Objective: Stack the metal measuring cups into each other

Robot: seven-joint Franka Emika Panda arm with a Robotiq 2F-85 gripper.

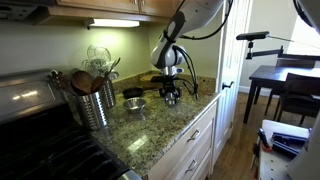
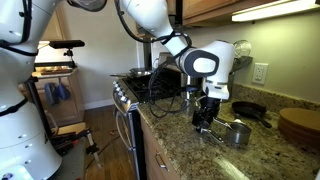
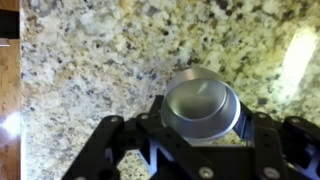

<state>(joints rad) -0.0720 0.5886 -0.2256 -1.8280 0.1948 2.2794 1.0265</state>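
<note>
- Gripping a small measuring cup [image 3: 203, 105], the jaws stand narrowed on either side of its round wall. In the wrist view the dark fingers [image 3: 135, 135] lie against its flanks, so I judge it held rather than merely framed.
- The cup shows the camera a flat shining disc. I cannot tell whether that is its base or its inside.
- Holding it by the wall rather than by the handle probably keeps it level, so it can be lowered straight into another cup.
- Beneath it lies the speckled granite surface [image 3: 90, 60]. In both exterior views the jaws hang low over it, but I cannot tell whether the cup is clear of the stone.
- A larger measuring cup [image 2: 238, 133] stands just beside the jaws with its mouth up. It looks like the natural receiver, and nothing sits inside it yet.
- The dark round pan [image 2: 250, 110] rests farther back, and the canister of wooden utensils [image 1: 95, 98] stands well apart. Neither belongs to the job.
- The next move likely calls for centring the held cup over that open mouth before letting go, since a rim catching a rim would tip it.
</note>
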